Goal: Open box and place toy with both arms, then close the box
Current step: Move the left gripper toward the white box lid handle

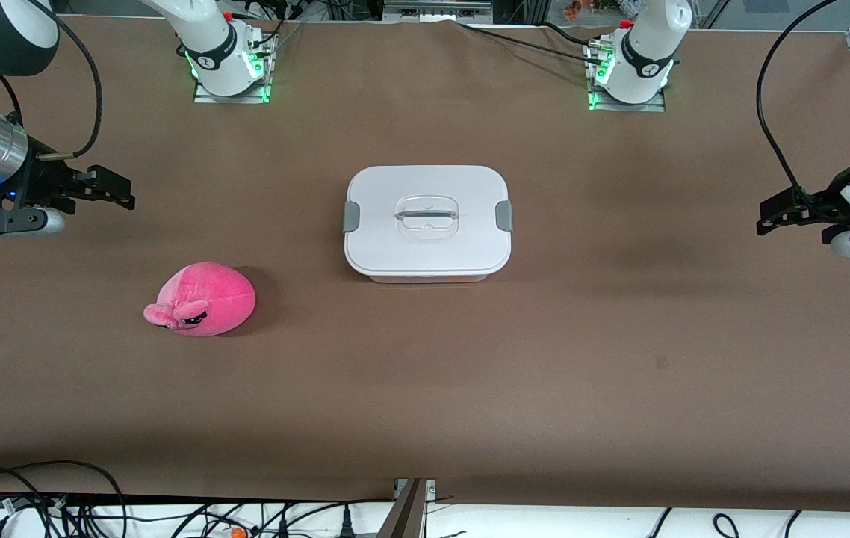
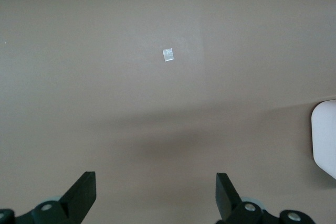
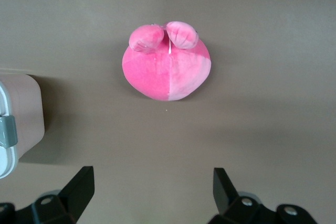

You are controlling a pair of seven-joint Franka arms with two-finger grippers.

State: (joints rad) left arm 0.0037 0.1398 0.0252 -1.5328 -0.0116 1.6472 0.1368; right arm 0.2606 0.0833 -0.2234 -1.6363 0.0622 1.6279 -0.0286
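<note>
The box (image 1: 426, 243) stands in the middle of the table, its white lid (image 1: 425, 217) on and a grey clip (image 1: 351, 216) at each end. The pink plush toy (image 1: 202, 299) lies on the cloth toward the right arm's end, nearer to the front camera than the box. My right gripper (image 1: 120, 191) hangs open and empty over bare cloth at its end of the table; its wrist view shows the toy (image 3: 167, 66) and a corner of the box (image 3: 23, 111) ahead of the gripper (image 3: 152, 177). My left gripper (image 1: 766, 215) hangs open and empty over bare cloth at the left arm's end (image 2: 154, 182), with the lid's edge (image 2: 325, 140) in sight.
Brown cloth (image 1: 470, 373) covers the table. The arm bases (image 1: 229, 71) (image 1: 630, 75) stand at the table's edge farthest from the front camera. Cables (image 1: 29, 497) lie along the nearest edge. A small scrap of clear tape (image 2: 168, 54) lies on the cloth under the left gripper.
</note>
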